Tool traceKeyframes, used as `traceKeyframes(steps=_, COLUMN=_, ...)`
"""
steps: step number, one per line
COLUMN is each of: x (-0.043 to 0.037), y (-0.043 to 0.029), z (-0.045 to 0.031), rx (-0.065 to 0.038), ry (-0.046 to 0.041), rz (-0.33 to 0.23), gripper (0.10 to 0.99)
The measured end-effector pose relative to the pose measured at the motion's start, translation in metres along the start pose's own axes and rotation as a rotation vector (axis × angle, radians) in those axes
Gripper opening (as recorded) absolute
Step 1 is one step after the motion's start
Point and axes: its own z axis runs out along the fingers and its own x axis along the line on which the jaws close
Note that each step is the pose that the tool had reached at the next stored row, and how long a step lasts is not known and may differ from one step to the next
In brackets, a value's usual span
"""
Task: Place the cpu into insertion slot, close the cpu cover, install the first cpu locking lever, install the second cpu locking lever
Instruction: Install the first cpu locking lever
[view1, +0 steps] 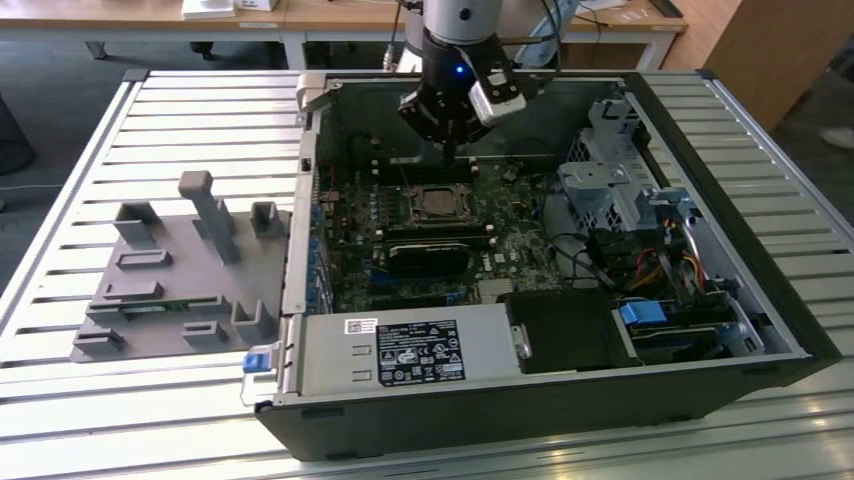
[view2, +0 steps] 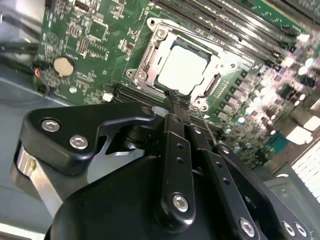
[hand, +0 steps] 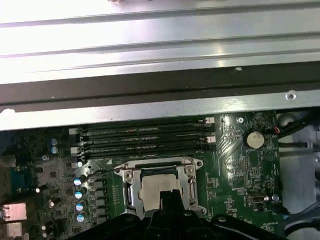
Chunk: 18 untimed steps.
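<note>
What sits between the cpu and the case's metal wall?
In the first wrist view, a row of long black memory slots lies between the cpu and the metal wall.

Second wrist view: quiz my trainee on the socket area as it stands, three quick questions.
1. True or false: the cpu cover lies flat around the cpu.
2. The gripper is nearest to: A the cover's edge, B the round battery, C the loose cables.
3. Fill in: in the exterior view, the grey fixture stands on the view's ___ of the computer case.
Key: 1 true; 2 A; 3 left.
</note>
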Motion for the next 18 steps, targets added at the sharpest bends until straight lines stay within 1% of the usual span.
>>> traceKeyframes(steps=1, x=0.0, y=0.0, z=0.0001, rx=-0.001, ry=0.0003, rz=-0.026, gripper=0.106)
traceKeyframes(steps=6, x=0.0, y=0.0, z=0.0002, rx=-0.003, ry=0.0014, rz=-0.118, gripper=0.106)
traceKeyframes(steps=9, x=0.0, y=0.0, z=0.0003, rx=-0.004, ry=0.0019, rz=-0.163, gripper=0.106)
traceKeyframes(steps=18, x=0.0016, y=-0.0001, z=0.0003, rx=-0.004, ry=0.002, rz=-0.168, gripper=0.106)
